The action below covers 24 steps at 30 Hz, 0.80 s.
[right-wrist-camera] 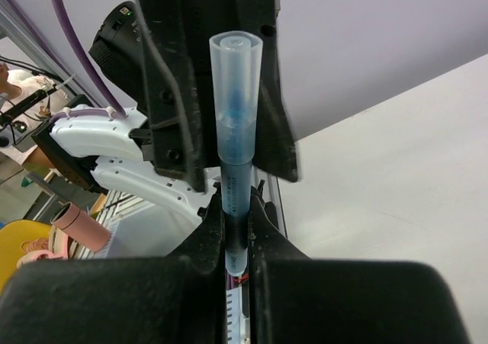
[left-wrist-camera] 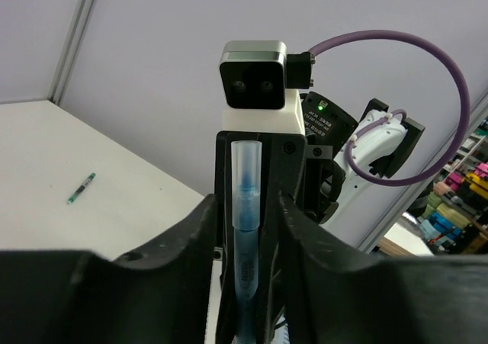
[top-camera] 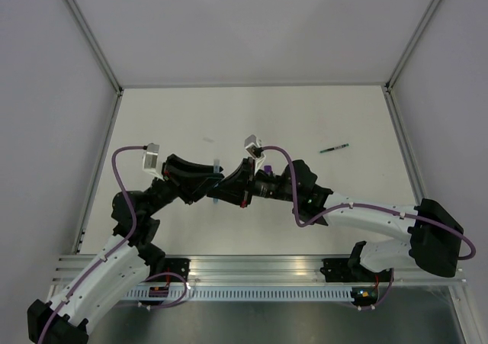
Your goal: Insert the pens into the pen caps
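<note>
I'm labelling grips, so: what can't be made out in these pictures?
Top view: blue pen mostly covered by left gripper and right gripper.
Wrist views: unclear whether left fingers touch the cap.
Top view: dark speck too small to identify.

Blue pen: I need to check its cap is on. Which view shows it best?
Right wrist: the pen stands close up, its clear cap over the tip, barrel in the right gripper. Left wrist shows the cap and upper barrel, the rest hidden. Top shows only a thin sliver.
</note>
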Available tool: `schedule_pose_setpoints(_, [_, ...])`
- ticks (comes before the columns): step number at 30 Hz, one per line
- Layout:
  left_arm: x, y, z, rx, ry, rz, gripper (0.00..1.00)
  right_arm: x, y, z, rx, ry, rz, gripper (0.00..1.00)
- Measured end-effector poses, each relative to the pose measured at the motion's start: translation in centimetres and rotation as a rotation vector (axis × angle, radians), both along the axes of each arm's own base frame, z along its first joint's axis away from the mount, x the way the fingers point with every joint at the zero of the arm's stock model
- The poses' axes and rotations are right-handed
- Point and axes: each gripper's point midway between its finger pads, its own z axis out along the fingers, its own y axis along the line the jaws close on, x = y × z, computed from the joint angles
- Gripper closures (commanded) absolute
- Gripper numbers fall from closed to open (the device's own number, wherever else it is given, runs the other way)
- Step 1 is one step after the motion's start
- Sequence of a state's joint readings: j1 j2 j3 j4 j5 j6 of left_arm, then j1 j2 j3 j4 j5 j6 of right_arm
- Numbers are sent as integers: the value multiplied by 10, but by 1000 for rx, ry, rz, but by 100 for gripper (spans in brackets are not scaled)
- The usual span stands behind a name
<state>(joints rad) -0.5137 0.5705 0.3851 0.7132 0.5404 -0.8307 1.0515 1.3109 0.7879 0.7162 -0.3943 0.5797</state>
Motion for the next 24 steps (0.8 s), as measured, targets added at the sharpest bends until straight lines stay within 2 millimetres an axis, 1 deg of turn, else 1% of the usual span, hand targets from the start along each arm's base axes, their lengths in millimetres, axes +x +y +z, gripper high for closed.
schedule_pose_setpoints(1, [0, 0, 0, 0, 4, -1, 42, 0, 0, -1, -3, 1, -1, 100])
schedule_pose_setpoints(4, [-1, 0, -1, 3, 9, -1, 30, 1, -2, -10, -44, 16, -11, 100])
schedule_pose_setpoints(6, [-2, 1, -2, 6, 13, -1, 27, 1, -5, -15, -75, 24, -19, 100])
schedule_pose_setpoints(11, [0, 0, -2, 28, 33, 3, 25, -2, -12, -19, -117, 33, -25, 100])
schedule_pose_setpoints(13, [0, 0, 3, 42, 35, 7, 25, -3, -13, -22, -139, 40, -24, 100])
schedule_pose_setpoints(17, [2, 0, 20, 67, 17, 21, 24, -5, -16, -29, -175, 45, -16, 100])
schedule_pose_setpoints(19, [3, 0, 26, 79, 9, 28, 26, -7, -18, -30, -184, 46, -12, 100])
schedule_pose_setpoints(21, [4, 0, 29, 88, 7, 33, 29, -8, -20, -29, -186, 44, -11, 100])
schedule_pose_setpoints(23, [5, -1, 27, 99, 13, 34, 31, -9, -21, -27, -186, 42, -10, 100])
schedule_pose_setpoints(24, [6, -2, 24, 106, 21, 33, 34, -10, -22, -26, -185, 41, -7, 100])
